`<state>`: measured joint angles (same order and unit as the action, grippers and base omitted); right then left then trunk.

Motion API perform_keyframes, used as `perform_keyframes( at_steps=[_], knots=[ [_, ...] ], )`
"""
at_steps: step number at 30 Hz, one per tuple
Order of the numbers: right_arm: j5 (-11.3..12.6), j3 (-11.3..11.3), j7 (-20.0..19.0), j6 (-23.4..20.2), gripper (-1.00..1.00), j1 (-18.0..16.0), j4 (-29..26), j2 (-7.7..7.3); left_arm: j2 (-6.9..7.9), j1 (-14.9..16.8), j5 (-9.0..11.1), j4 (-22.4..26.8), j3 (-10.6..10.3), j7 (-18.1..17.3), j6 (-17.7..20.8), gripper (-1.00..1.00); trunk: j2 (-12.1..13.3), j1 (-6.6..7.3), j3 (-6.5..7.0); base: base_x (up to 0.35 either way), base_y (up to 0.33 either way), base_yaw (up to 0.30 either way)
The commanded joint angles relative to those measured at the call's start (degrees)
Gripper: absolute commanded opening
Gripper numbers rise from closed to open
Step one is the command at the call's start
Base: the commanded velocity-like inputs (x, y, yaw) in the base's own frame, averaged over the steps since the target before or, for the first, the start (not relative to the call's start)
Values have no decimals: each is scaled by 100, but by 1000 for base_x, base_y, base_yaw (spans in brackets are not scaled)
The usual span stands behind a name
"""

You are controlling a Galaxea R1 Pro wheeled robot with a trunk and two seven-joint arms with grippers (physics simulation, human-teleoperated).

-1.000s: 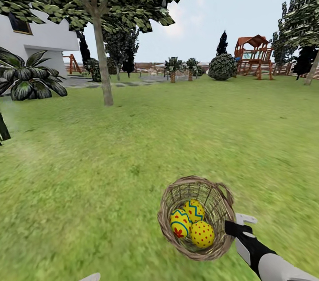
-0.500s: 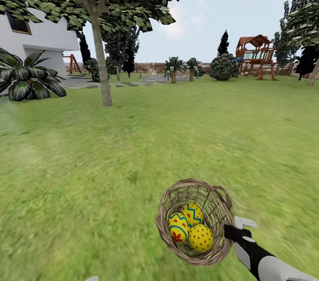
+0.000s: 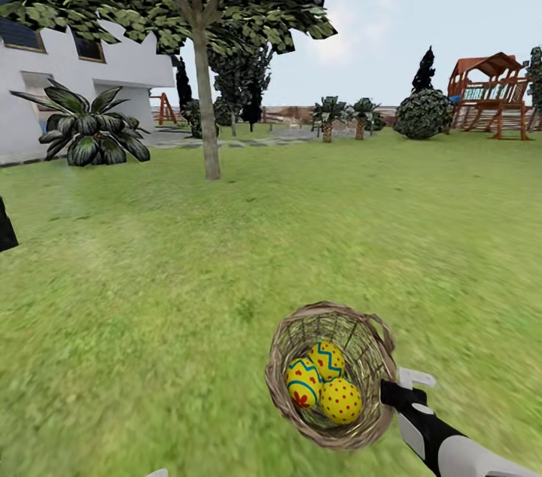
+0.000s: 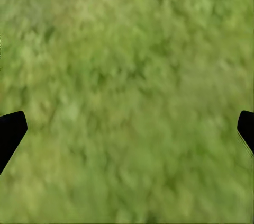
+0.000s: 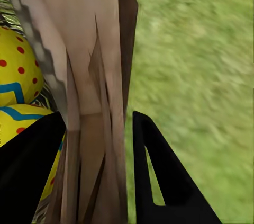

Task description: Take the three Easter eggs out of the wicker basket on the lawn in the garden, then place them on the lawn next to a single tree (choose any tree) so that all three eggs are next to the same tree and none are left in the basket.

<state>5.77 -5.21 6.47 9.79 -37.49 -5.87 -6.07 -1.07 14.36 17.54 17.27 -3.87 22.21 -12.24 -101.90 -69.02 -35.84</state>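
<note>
The wicker basket point(image 3: 368, 347) hangs tilted over the lawn point(image 3: 150, 274), and my right gripper point(image 3: 393, 391) is shut on its braided rim. Three yellow Easter eggs lie inside: one with blue bands and a red mark point(image 3: 303, 381), one with blue zigzags point(image 3: 328, 358), one with red dots point(image 3: 342, 400). In the right wrist view the rim point(image 5: 90, 75) passes between the black fingers point(image 5: 159, 171), with two of the eggs point(image 5: 16, 70) beside it. The tree point(image 3: 205, 116) stands far ahead to the left. My left gripper point(image 4: 127, 128) is open above bare grass.
A white house point(image 3: 45, 86) and a broad-leaved palm bush point(image 3: 90, 132) sit at the left. Short palms point(image 3: 328, 116), a round bush point(image 3: 423, 113) and a wooden playset point(image 3: 493, 93) line the far edge. Open grass stretches between me and the tree.
The whole view has swung to the left, so the tree, house and playset now sit further right in the picture. The basket stays in my right gripper with the eggs inside.
</note>
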Motion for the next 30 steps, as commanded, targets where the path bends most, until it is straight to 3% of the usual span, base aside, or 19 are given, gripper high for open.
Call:
perform_keyframes(
  at_steps=[1, 14, 30],
  knots=[
    [47, -51, -14, 30, -100, -4, 0, 0, 1, 5, 48, -5, -40, 29, -25, 100, -3, -3, -5, 330, -132, 266],
    [38, -51, -14, 32, -100, -4, 11, 0, -7, 5, 48, -5, -35, 29, -48, 100, -3, -3, -5, 323, -143, 42],
    [30, -42, -23, 339, -100, -4, 183, 9, -12, 5, 48, -6, -35, 29, -57, 100, -3, -3, -5, 321, -145, 255]
  ],
)
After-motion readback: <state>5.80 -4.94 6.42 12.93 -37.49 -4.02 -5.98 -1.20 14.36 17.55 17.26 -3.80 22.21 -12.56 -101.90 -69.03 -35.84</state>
